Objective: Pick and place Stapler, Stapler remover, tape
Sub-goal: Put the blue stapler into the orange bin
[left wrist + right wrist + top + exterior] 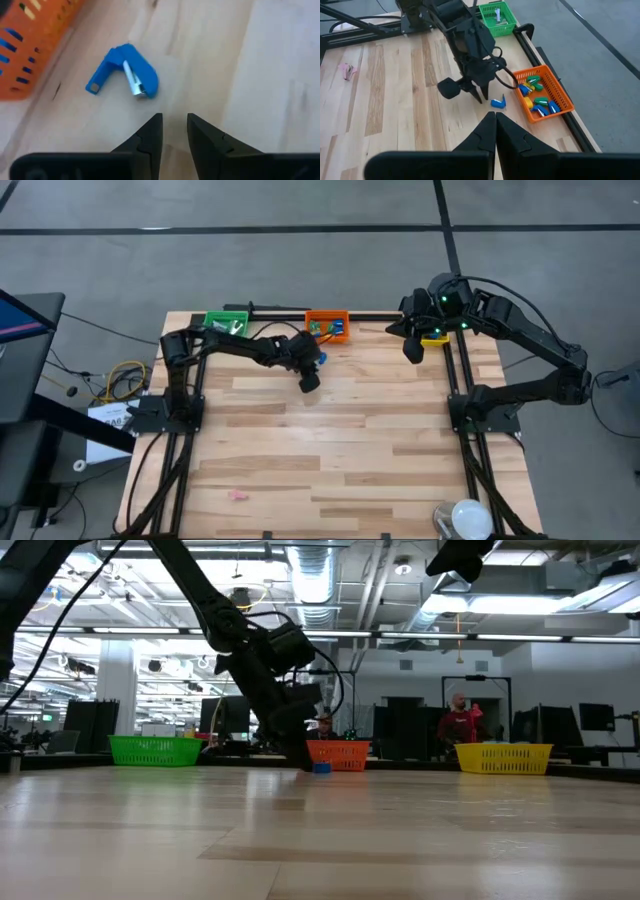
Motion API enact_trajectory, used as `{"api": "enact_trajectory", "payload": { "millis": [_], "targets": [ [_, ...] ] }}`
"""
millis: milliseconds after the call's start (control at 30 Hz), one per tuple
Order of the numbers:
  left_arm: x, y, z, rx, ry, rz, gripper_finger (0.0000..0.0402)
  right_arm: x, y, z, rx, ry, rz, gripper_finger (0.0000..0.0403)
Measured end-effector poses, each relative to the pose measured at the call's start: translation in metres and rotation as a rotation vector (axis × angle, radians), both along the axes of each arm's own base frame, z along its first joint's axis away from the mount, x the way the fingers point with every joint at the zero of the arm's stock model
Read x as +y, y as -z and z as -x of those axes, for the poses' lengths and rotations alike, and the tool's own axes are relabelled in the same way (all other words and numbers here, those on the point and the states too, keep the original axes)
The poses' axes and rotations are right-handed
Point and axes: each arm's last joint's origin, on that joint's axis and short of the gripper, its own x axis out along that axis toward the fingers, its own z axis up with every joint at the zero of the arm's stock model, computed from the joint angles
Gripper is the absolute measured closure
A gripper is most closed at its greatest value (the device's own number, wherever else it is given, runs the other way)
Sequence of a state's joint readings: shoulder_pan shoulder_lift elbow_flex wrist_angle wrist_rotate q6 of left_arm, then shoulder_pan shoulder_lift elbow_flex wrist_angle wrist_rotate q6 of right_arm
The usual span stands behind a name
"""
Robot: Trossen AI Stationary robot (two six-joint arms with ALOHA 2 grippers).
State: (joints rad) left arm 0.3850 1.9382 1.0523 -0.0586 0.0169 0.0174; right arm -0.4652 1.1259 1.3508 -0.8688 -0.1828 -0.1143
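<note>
A small blue stapler lay on the wooden table (340, 450), just beside the orange basket (327, 319). It looked like smooth plastic with a shiny metal part. The left gripper (174, 127) hung near it, a little open and empty, likely ready to pick it up. The right gripper (495, 120) waited over the yellow basket (504, 757), closed and empty.
</note>
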Motion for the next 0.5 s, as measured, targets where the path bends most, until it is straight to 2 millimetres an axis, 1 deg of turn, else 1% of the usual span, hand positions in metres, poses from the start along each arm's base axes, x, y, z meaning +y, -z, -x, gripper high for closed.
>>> {"api": "enact_trajectory", "payload": {
  "millis": [133,233,333,500],
  "targets": [
    [-0.008,-0.010,0.000,-0.004,0.021,-0.005,0.0321,0.000,0.000,0.000,0.000,0.000,0.000,0.0403],
    [-0.009,-0.023,0.000,-0.036,0.032,-0.044,0.0321,0.000,0.000,0.000,0.000,0.000,0.001,0.0403],
    [-0.007,-0.033,0.002,-0.043,0.033,-0.105,0.0321,0.000,0.000,0.000,-0.001,0.000,0.001,0.0403],
    [0.002,-0.038,0.006,-0.054,-0.008,-0.122,0.0321,0.000,0.000,0.000,-0.001,0.000,0.001,0.0403]
  ]
}}
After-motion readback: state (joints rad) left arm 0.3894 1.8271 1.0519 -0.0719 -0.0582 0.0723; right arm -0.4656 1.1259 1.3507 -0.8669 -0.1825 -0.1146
